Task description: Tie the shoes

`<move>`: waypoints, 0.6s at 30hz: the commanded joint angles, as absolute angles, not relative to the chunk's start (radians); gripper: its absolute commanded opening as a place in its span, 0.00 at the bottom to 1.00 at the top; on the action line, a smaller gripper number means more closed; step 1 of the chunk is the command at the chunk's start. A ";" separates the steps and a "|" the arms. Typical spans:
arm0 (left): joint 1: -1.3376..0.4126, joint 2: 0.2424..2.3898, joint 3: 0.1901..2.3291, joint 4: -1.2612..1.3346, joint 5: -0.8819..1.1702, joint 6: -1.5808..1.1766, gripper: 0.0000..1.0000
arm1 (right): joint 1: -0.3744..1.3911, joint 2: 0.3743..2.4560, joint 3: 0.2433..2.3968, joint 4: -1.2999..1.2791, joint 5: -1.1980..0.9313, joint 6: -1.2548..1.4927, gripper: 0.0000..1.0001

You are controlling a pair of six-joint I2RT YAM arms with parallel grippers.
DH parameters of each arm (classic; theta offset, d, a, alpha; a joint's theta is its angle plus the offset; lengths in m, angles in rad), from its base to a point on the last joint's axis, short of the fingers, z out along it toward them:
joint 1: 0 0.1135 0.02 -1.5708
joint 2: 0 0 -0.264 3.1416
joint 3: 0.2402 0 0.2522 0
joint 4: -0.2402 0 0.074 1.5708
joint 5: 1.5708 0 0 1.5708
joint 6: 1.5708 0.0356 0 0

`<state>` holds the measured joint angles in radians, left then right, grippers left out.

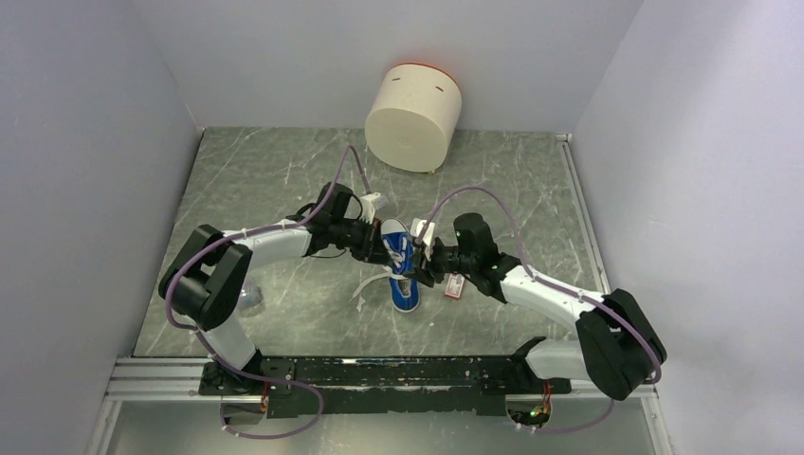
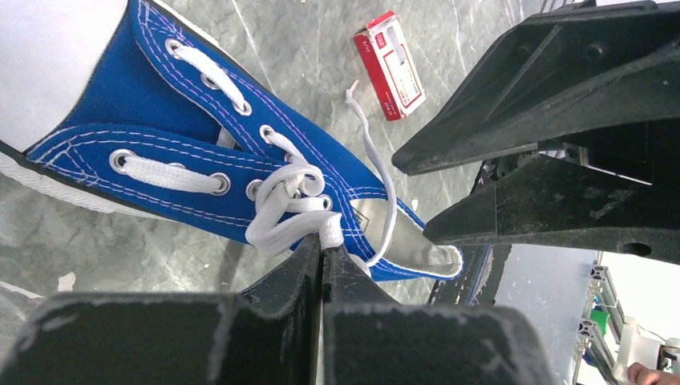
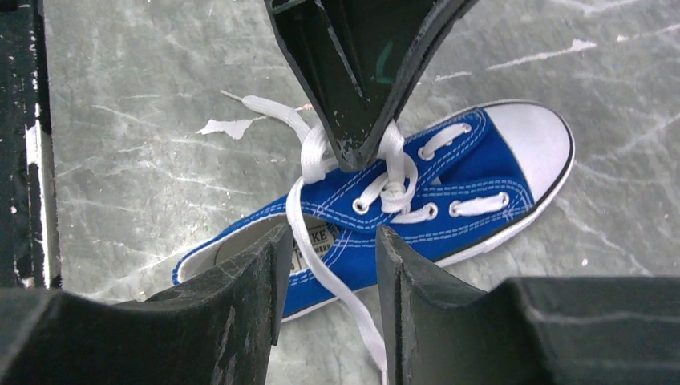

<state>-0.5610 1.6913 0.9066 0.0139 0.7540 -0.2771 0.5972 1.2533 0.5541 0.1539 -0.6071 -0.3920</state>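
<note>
A small blue canvas sneaker (image 1: 402,275) with a white toe cap lies on the marble table between my two arms. In the left wrist view my left gripper (image 2: 323,245) is shut on a bunch of white lace (image 2: 282,218) at the top eyelets of the shoe (image 2: 172,132). In the right wrist view my right gripper (image 3: 333,237) hangs open over the heel opening of the shoe (image 3: 469,200). A loose lace strand (image 3: 319,261) runs down between its fingers, untouched on the left side. The left gripper (image 3: 358,148) shows there pinching the lace above the tongue.
A red-and-white flat packet (image 1: 453,286) lies just right of the shoe, under my right wrist. A cream cylinder with an orange top (image 1: 414,116) stands at the back. Grey walls close in left and right. A white scrap (image 3: 227,127) lies on the table.
</note>
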 commanded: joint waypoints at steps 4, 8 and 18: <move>-0.544 1.685 0.932 0.021 0.789 -0.277 0.05 | 0.621 1.328 0.577 0.257 -0.688 -0.448 0.42; -0.531 1.699 0.941 0.008 0.800 -0.270 0.05 | 0.632 1.342 0.576 0.238 -0.679 -0.478 0.40; -0.509 1.697 0.932 0.007 0.837 -0.248 0.05 | 0.655 1.379 0.584 0.239 -0.665 -0.447 0.25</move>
<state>-0.5205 1.6928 0.9089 0.0093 0.7860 -0.2752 0.6468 1.3487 0.5552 0.2417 -0.6601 -0.4446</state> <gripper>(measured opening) 0.054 0.278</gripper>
